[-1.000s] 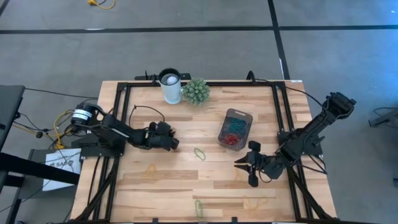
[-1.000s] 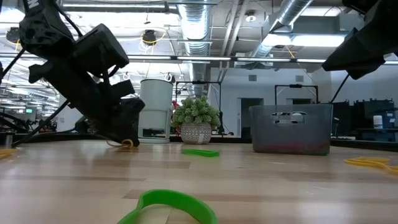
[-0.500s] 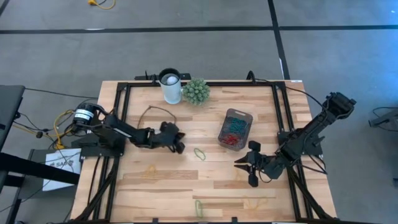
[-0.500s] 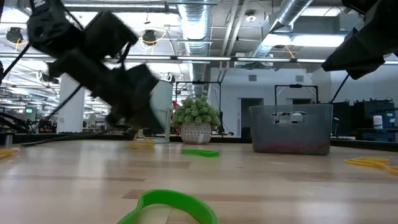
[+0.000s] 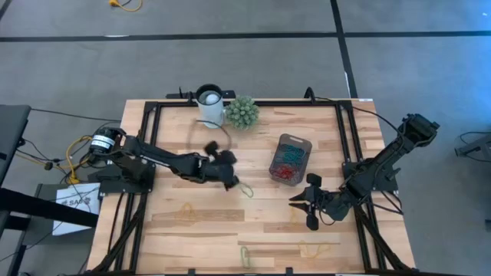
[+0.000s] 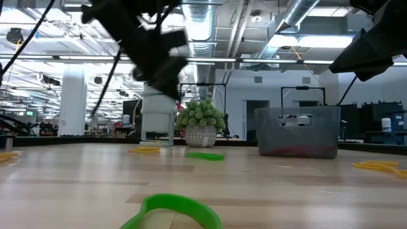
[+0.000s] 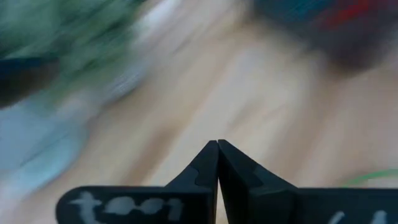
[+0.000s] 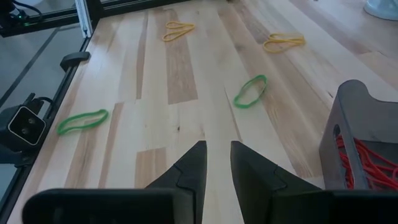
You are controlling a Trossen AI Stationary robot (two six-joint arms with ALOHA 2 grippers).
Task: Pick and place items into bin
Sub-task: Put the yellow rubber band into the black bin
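So the left gripper (image 5: 228,175) is out over the middle of the table (image 5: 176,238), fingers pinched completely together, and whether there's a band between them I can't tell. The right gripper (image 5: 301,205) sits lower down toward the right edge with its fingers a narrow gap apart and nothing in them. The bin (image 5: 290,159) is right of center with a tangle of red and blue-grey rubber bands (image 5: 287,164) inside, a green band (image 5: 246,189) lies just beside the left gripper, and a few more yellow and green ones are scattered toward the near edge.
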